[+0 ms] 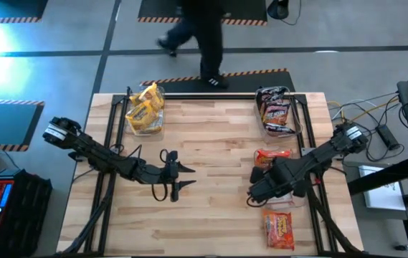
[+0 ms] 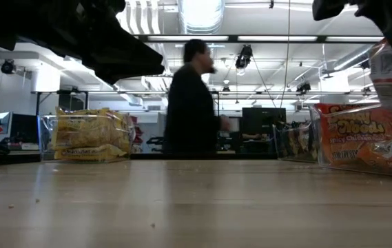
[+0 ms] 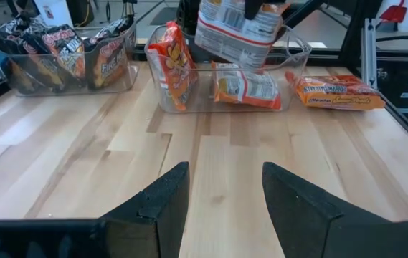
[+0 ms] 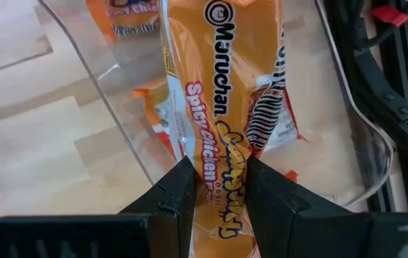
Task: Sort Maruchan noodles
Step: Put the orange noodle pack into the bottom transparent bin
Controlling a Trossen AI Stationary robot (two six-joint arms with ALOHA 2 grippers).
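Pinching an orange Maruchan packet (image 4: 221, 107) between its fingers, the right gripper (image 4: 218, 179) hangs over the clear bin (image 4: 117, 107); the left gripper (image 3: 225, 193) hovers half-open, empty.

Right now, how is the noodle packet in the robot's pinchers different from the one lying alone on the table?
The held packet hangs over the clear bin, pinched by the right gripper; the loose packet lies flat on the bare table, untouched. Both are orange.

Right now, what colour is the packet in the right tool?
Orange packet, "Spicy Chicken" lettering; clearest in right wrist view.
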